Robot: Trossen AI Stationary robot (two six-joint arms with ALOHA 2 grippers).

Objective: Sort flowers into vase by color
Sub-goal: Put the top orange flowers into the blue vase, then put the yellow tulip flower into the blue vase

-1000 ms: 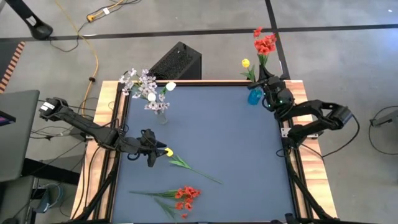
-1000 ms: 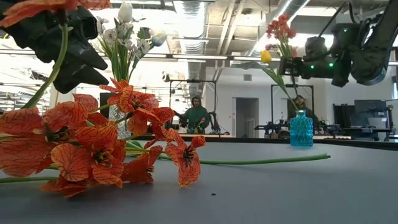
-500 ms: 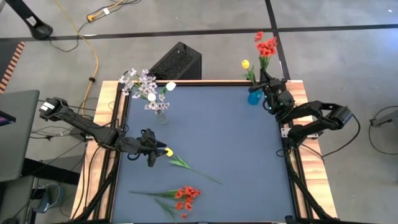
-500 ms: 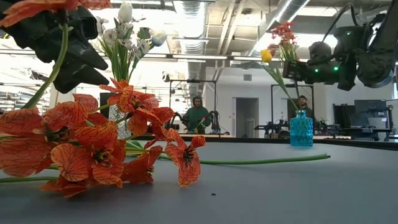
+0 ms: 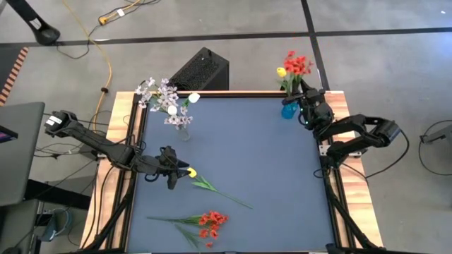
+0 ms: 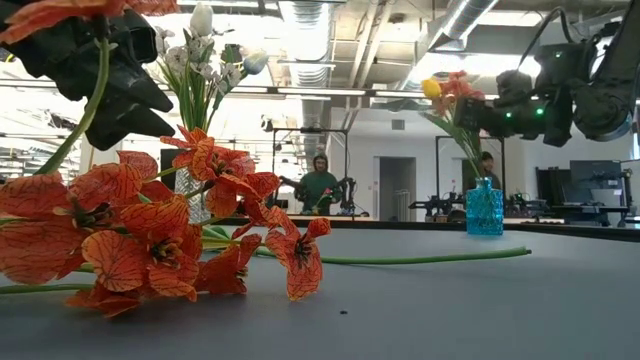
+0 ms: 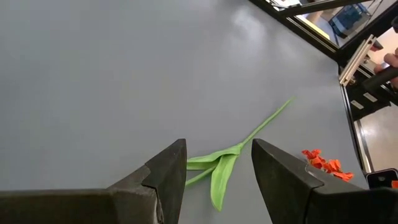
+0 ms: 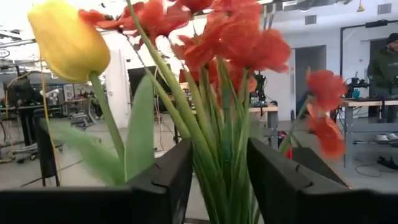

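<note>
The blue vase (image 5: 289, 110) (image 6: 484, 208) stands at the table's far right corner with a yellow tulip (image 5: 281, 71) (image 8: 68, 40) in it. My right gripper (image 5: 305, 95) (image 8: 221, 162) is above it, opening around a red flower bunch (image 5: 296, 63) (image 6: 460, 85). A clear vase (image 5: 183, 130) at the far left holds white tulips and lilac sprigs (image 5: 162, 95). My left gripper (image 5: 174, 173) (image 7: 217, 165) is open over a yellow tulip (image 5: 191, 171) lying flat on the table, its fingers on either side of the stem (image 7: 267, 121). More red flowers (image 5: 212, 223) (image 6: 150, 230) lie near the near edge. My right gripper is releasing the red bunch, with its green stems (image 8: 217, 137), below the blossoms, between its two fingers (image 8: 168, 180). The fingers come level from the table's right side, across the stems. The bunch stands nearly upright, blossoms beside the yellow tulip, and its stems run down toward the blue vase's neck (image 6: 482, 182).
A black box (image 5: 201, 70) sits just beyond the table's far edge. A laptop (image 5: 18, 152) lies off the left side. Raised frame rails (image 5: 328, 169) edge the table. People (image 6: 318, 185) stand in the room beyond. The blue mat's middle (image 5: 247, 148) is bare.
The red bunch my right gripper is letting go has come down from above the yellow tulip, and its blossoms now sit level with it, right beside it over the blue vase. My right gripper has shifted slightly toward the vase.
</note>
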